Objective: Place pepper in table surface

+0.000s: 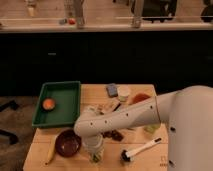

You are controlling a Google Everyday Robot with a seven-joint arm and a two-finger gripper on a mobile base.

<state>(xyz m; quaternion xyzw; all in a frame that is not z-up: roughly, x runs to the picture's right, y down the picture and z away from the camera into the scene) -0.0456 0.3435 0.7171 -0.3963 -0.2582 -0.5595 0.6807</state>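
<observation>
The one gripper (95,152) points down, just to the right of the bowl (67,142) and low over the table (95,92). It is shut, but I cannot tell if it has hold of anything. One small dark green bit, the pepper (95,159), shows at the very bottom of the gripper, right of the bowl and close to the table's front edge. I cannot tell if the pepper is touching the wood.

One white arm (125,117) goes from the gripper up and off to the right of the bowl, to the robot's big white body.

There is one bowl. It is dark brown and round, and it sits on the table. One yellow banana (51,152) lies just left of the bowl, near the front corner. One green tray (62,87) sits behind the bowl, a bit to the left. In the tray is one round orange thing (48,104).

One white brush (140,150) with a black end lies well to the right of the bowl, past the gripper. One small dark thing (116,135) lies right of the bowl, under the arm.

Far behind the bowl and to the right, I count one blue thing (112,90), one pale round pot (123,92) and one red-orange dish (141,98), all in a row.
</observation>
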